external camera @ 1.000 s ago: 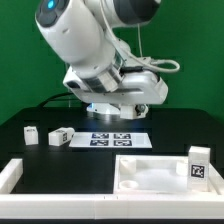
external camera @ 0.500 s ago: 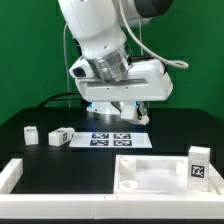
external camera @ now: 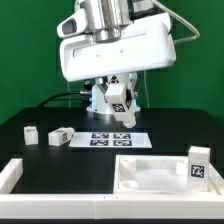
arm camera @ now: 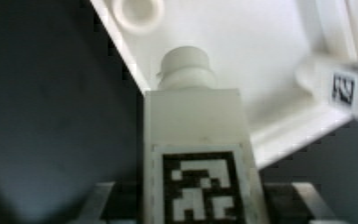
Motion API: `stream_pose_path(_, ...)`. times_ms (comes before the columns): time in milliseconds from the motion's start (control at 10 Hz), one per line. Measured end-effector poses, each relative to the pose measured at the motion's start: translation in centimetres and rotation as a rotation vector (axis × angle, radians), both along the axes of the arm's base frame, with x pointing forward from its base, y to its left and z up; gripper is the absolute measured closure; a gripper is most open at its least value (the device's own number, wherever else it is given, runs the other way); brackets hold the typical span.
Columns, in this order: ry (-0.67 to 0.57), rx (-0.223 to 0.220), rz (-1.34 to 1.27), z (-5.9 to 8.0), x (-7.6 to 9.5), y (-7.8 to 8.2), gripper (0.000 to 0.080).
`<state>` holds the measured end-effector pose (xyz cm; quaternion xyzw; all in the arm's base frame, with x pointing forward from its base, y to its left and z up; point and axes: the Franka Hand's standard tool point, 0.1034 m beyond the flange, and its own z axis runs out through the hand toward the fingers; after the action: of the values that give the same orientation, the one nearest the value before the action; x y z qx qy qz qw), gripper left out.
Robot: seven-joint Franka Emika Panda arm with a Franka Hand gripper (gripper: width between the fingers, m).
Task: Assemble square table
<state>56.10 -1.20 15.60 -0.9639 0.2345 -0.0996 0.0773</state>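
My gripper point(external camera: 122, 106) hangs high over the table's middle, shut on a white block-like leg point(external camera: 119, 96) with a black-and-white tag. In the wrist view the leg point(arm camera: 194, 120) fills the middle between both fingers point(arm camera: 115, 202), its rounded peg end pointing away. My gripper point(arm camera: 199, 204) grips it at the tagged end. The square tabletop slab point(external camera: 150, 172) lies at the front, on the exterior view's right; it also shows under the leg in the wrist view point(arm camera: 265, 60). Another leg point(external camera: 198, 165) stands at its right edge.
Two more white legs point(external camera: 32, 133) point(external camera: 60, 136) lie on the black table at the exterior view's left. The marker board point(external camera: 112, 139) lies flat below the gripper. A white rail frame point(external camera: 14, 176) edges the front.
The arm has risen and turned upright, lifting the gripper with the leg up and forward from behind the marker board.
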Motion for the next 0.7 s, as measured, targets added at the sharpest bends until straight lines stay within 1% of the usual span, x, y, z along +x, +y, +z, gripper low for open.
stream_pose_path(200, -0.134, -0.076, -0.01, -0.2, 0.1, 0.1, 0.0509)
stream_pose_path(300, -0.196, -0.113, -0.024, -0.5, 0.2, 0.3, 0.0509)
stream_pose_path(400, -0.228, -0.152, -0.037, -3.2, 0.5, 1.7, 0.0509)
stream_pose_path(500, -0.269, -0.19, -0.016, -3.7, 1.8, 2.5, 0.0509)
stream_pose_path(600, -0.355, -0.237, 0.007, -3.4, 3.6, 2.9, 0.0509)
stream_pose_path(700, -0.393, -0.259, 0.015, -3.5, 4.7, 2.6, 0.0509)
